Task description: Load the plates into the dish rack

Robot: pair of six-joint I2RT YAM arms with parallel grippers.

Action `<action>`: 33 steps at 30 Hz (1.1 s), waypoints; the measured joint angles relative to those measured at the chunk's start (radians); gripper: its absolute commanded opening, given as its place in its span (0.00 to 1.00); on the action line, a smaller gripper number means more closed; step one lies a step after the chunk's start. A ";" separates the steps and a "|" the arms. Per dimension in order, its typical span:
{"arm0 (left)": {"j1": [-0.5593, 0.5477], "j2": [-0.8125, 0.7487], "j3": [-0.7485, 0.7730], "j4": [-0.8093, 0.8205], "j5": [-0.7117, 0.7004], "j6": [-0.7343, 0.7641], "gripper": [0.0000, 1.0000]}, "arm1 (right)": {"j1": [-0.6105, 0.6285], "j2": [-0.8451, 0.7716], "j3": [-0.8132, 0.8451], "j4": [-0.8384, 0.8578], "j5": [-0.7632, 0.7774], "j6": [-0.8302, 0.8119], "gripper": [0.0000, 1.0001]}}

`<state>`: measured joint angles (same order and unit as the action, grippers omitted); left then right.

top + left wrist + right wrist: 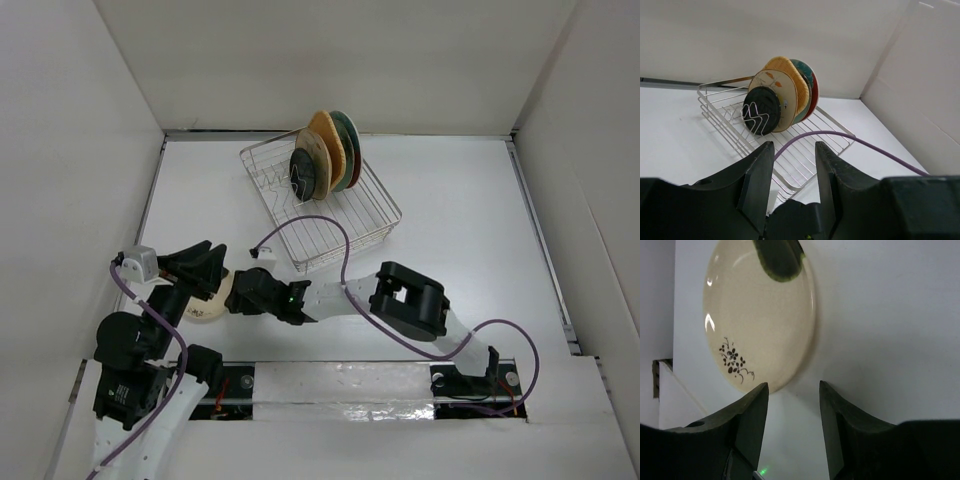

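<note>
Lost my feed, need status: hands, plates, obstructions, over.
Left hand open, right hand open. Five plates in dish rack; cream plate on table ahead of right hand. Purple cable drapes over rack.

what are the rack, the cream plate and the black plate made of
Rack: bare metal wire, silvery and shiny. Cream plate: looks like glazed ceramic, with bright glints on its surface and a painted dark sprig. Black plate: dull finish with ringed ridges; ceramic or plastic, I cannot tell.
</note>
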<state>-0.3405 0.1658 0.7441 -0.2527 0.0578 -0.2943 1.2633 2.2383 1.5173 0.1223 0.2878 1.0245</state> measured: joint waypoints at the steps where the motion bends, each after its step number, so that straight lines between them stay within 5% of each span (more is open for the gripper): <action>1: -0.001 -0.002 0.000 0.001 0.004 0.000 0.36 | -0.005 0.008 0.010 0.002 -0.005 0.010 0.49; 9: -0.019 -0.007 -0.009 0.003 0.020 -0.003 0.36 | -0.050 0.077 0.071 0.053 -0.063 0.077 0.36; 14: -0.019 -0.014 -0.031 0.002 0.016 -0.002 0.36 | -0.066 0.100 0.085 0.066 -0.078 0.090 0.01; 22: -0.019 -0.013 -0.027 0.021 -0.016 0.002 0.36 | -0.047 0.026 -0.016 0.117 -0.022 0.037 0.00; 33: -0.019 -0.011 0.019 0.093 -0.033 0.004 0.37 | -0.047 -0.322 -0.044 0.050 0.267 -0.340 0.00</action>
<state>-0.3599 0.1543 0.7631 -0.1596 0.0246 -0.2901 1.2160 1.9160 1.4731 0.1722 0.5552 0.6849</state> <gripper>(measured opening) 0.362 0.032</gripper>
